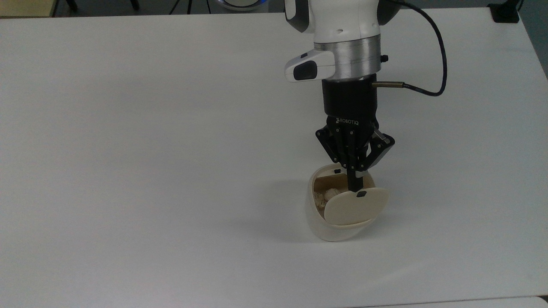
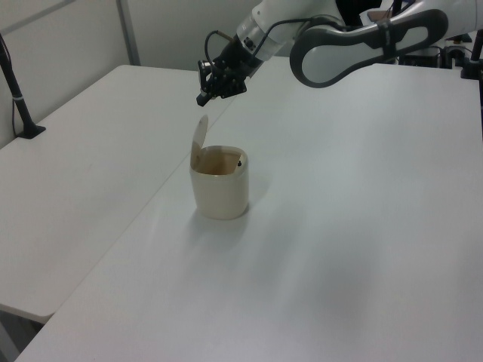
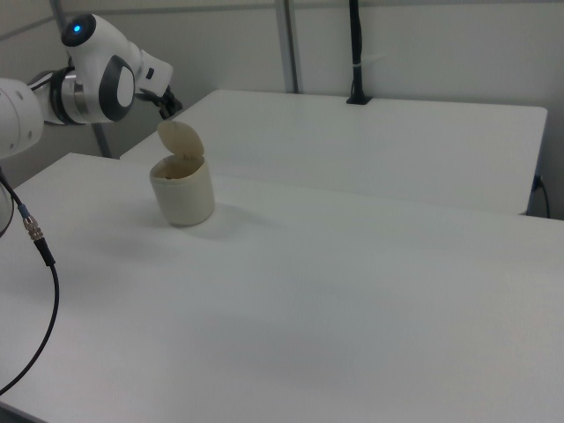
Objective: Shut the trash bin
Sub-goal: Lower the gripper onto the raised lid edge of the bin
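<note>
The cream-white trash bin [image 1: 319, 222] [image 2: 219, 191] [image 3: 185, 196] stands on the white table with its hinged lid [image 1: 353, 209] [image 2: 199, 136] [image 3: 180, 138] raised upright. Its tan inside is open, with crumpled paper [image 1: 324, 195] in it. My gripper [image 1: 354, 186] is shut with nothing in it. In the top view its tip lies over the opening, right at the lid's upper edge near the black square mark [image 1: 361, 194]. In the left view the gripper [image 2: 203, 99] hangs a little above the lid's top edge, apart from it. In the right view the gripper [image 3: 166, 109] sits behind the lid.
The white table [image 1: 128, 171] stretches wide on all sides of the bin. A second table [image 2: 90, 151] adjoins it. A black clamped post [image 2: 16, 90] [image 3: 356, 53] stands on that table. A black cable [image 1: 432, 51] loops off the wrist.
</note>
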You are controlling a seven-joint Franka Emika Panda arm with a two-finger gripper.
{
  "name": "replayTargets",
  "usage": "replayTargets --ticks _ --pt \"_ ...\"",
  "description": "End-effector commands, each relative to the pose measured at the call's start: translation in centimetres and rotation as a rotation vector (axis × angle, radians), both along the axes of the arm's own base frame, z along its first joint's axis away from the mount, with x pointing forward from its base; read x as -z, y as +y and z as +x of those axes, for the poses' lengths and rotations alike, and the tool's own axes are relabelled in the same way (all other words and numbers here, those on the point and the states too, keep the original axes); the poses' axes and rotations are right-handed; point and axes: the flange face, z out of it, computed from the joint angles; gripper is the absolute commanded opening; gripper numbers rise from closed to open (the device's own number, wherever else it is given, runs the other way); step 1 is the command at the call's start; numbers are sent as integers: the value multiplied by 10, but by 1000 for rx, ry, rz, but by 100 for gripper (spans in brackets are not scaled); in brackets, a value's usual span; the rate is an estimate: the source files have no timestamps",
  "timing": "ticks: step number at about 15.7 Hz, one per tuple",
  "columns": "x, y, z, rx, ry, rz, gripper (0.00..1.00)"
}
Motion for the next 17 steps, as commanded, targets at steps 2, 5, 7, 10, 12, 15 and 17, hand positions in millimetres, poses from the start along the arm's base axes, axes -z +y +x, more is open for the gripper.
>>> replayTargets --ticks 2,5,7,10,12,15,17 --pt "5 5 6 67 -28 64 0" --pt "11 7 8 77 -35 80 0" --pt "23 8 11 84 -29 87 0" --pt "27 9 10 79 -21 79 0" --pt "28 8 11 76 -19 74 0" --pt "27 6 8 63 -16 52 0" --pt "25 6 3 57 -11 42 0"
